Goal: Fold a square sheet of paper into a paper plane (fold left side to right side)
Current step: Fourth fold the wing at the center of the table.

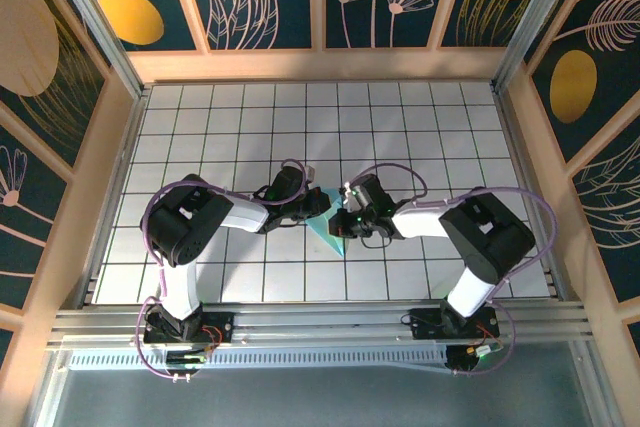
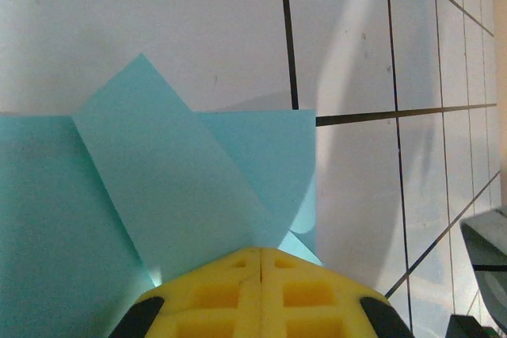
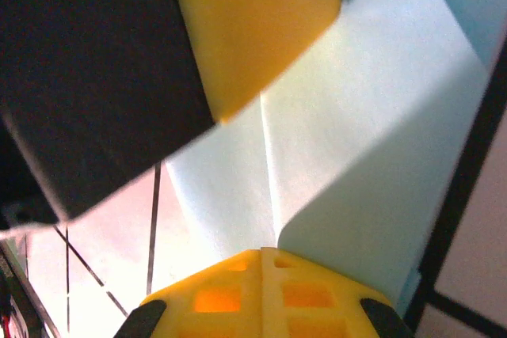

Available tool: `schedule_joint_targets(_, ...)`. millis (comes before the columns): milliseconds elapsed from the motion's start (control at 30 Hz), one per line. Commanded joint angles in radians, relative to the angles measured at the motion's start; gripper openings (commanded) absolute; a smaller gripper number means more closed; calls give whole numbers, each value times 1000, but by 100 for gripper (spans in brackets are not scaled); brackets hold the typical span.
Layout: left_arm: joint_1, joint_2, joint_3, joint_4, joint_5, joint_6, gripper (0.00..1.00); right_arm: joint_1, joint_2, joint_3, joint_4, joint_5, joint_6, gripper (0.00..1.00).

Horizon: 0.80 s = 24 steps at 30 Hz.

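**Two shut pincers meet on the blue paper**

The sheet of paper (image 1: 331, 234) lies on the white table (image 1: 400, 127) with black grid lines. It is in the middle, a bit nearer the near edge than the far one. From above it looks like a small blue shape with a point on its near side.

The left gripper (image 1: 312, 209) reaches in from the left. The right gripper (image 1: 346, 215) reaches in from the right. They are very close, with the paper right under them.

In the left wrist view, the left gripper (image 2: 261, 252) has its yellow fingers pressed together. The tip sits on the sheet of paper (image 2: 158, 195). One flap is folded slantwise over the rest, and its corner pokes past the far edge.

In the right wrist view, the right gripper (image 3: 261, 252) is pressed together too, with its tip on the sheet of paper (image 3: 356, 156). A crease runs away from the tip. The left gripper (image 3: 253, 21) sits just across from it.

I cannot tell if any paper is pinched between the fingers.
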Motion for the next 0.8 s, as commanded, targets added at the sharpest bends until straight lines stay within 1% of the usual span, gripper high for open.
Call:
schedule_joint_targets(0, 3, 39, -11, -114, -73, -1, 0, 18, -42, -44, -77, -12, 15, 0)
schedule_joint_targets(200, 3, 43, -10, -112, -73, -2, 0, 21, -74, -76, -87, -19, 17, 0)
schedule_joint_targets(767, 3, 52, -5, -113, -72, -1, 0, 32, -129, -84, -115, -35, 21, 0)
